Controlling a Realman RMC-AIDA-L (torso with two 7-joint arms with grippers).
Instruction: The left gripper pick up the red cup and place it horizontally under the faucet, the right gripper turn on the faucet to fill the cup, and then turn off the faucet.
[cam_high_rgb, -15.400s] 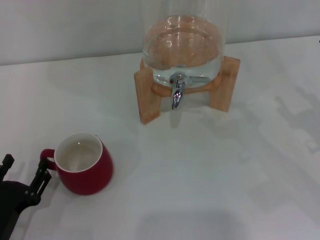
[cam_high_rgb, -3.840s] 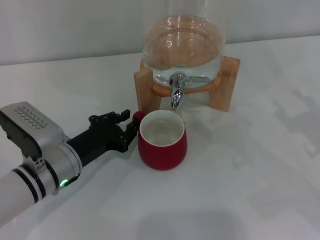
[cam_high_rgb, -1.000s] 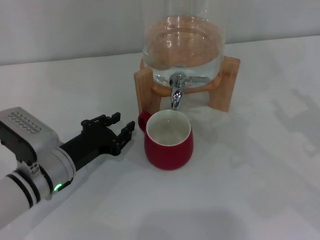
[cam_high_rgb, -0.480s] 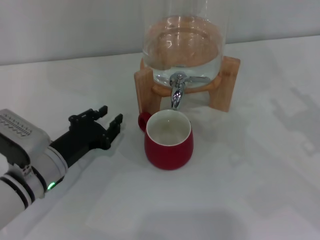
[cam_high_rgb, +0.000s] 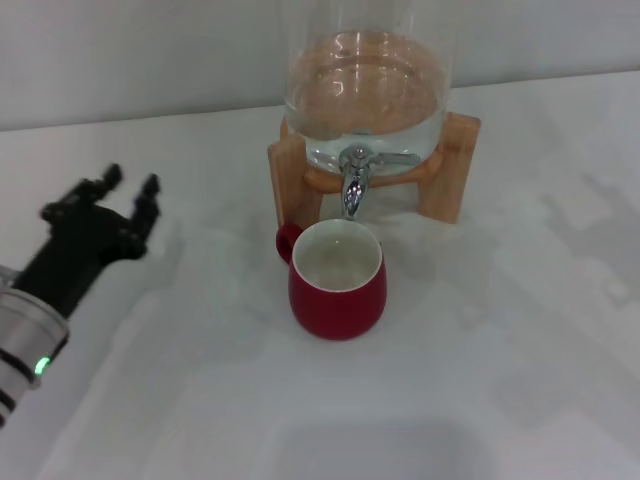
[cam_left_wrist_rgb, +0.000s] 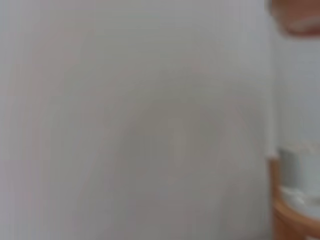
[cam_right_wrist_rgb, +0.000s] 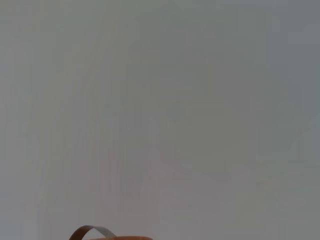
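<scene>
A white table (cam_high_rgb: 480, 400) fills most of the head view, its matte top evenly lit with faint soft shadows. Behind it runs a plain pale grey wall (cam_high_rgb: 150, 60), meeting the table's far edge in a straight line.

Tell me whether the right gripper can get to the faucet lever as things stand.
Probably yes, though the right gripper is out of the head view. The faucet is uncovered, the red cup sits below it, and the left gripper is well off to the left.
</scene>
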